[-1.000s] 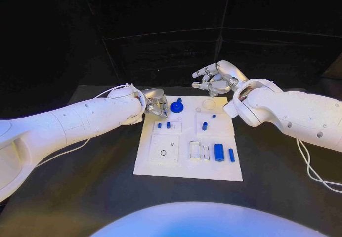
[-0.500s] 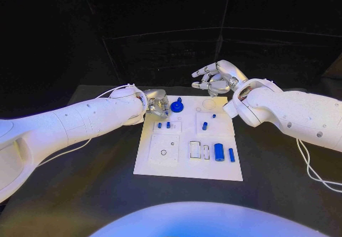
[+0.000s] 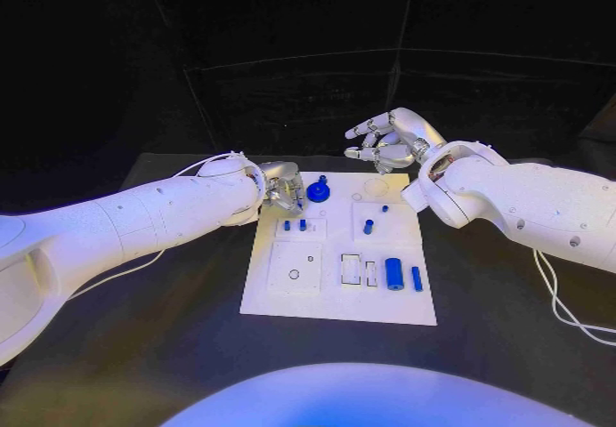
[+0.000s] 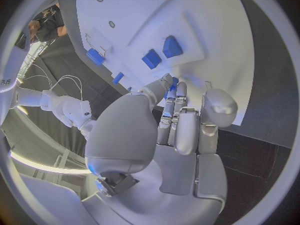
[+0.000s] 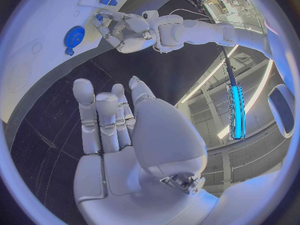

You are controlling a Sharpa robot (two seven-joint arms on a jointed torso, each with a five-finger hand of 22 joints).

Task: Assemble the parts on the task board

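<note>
Hardly anything has moved since the earlier frames: both arms hold the same poses, and the blue pieces lie where they lay.

From the head view, the flat white rectangular task board [image 3: 340, 258] lies mid-table, its long axis running away from the robot. The silver left hand [image 3: 281, 189] sits at the board's far left corner, fingers bent down onto it, just beside a round blue toothed gear [image 3: 319, 191]. Whether those fingers pinch anything cannot be told. The silver right hand [image 3: 388, 142] hovers above and beyond the far edge, fingers curled loosely apart, holding nothing. A blue cylinder [image 3: 395, 273] and a slimmer blue pin [image 3: 417, 278] lie near the board's right edge, lengthwise along the board.

At the left wrist, the smooth metallic fingers [image 4: 181, 120] lie close together, their tips reaching the matte board [image 4: 206, 40] near two blue blocks [image 4: 162, 52].

At the right wrist, the hand [image 5: 119, 130] is spread over the black table; the gear [image 5: 74, 35] lies flat on the board. No writing is legible.
</note>
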